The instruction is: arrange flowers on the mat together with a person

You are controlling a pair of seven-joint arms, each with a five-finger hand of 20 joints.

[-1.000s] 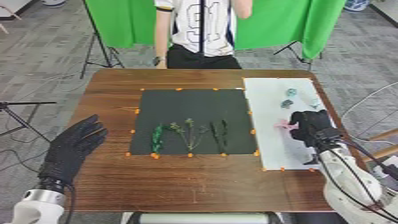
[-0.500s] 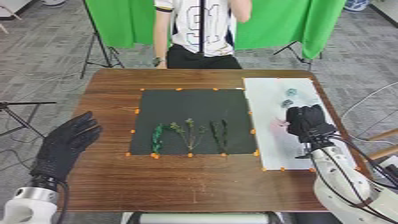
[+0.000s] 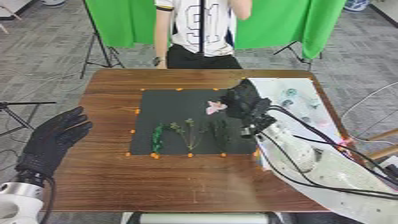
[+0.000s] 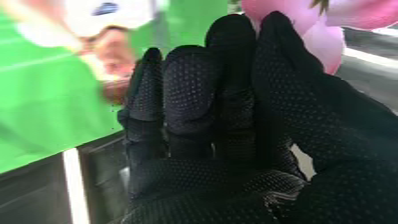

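In the head view my right hand is over the right upper part of the black mat, with a pink flower pinched at its fingertips. The right wrist view shows the pink flower at the tips of my right hand, between thumb and fingers. Green leaves, a branching sprig and dark stems lie along the mat's lower part. My left hand is left of the mat, its fingers relaxed.
A white sheet right of the mat holds pale teal flowers and a pink one near its right edge, partly under my right forearm's cables. Orange markers edge the mat on the brown table. A person stands at the far side.
My right hand has moved left from the white sheet to above the mat, carrying the pink flower. My left hand has shifted slightly to the left.
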